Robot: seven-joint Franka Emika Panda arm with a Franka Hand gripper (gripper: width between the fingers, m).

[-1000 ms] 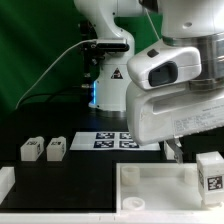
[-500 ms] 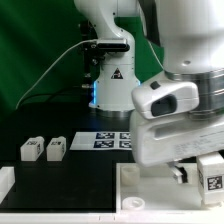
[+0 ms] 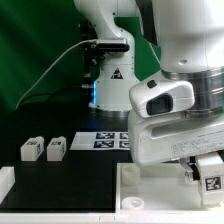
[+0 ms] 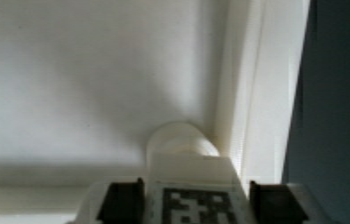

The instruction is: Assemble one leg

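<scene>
While your claw point(image 4: 191, 200) hangs low over the white tabletop point(image 3: 150, 188), its two fingers point(image 4: 126, 203) press against either side of the leg point(image 3: 212, 181), so you have it clamped on that piece. You see the leg's dark tag facing the wrist camera, with the leg filling the gap between the fingers. Just beyond the claw, on the tabletop's floor, a rounded corner socket point(image 4: 190, 150) sits against the raised rim point(image 4: 243, 70), and past that rim lies the dark surface point(image 4: 341, 100). Whether the leg touches the tabletop you cannot tell. Well away from the claw, toward the exterior view's left, two more legs point(image 3: 55, 149) lie side by side on the surface, and the marker board point(image 3: 105, 140) lies nearer the claw than they do.
</scene>
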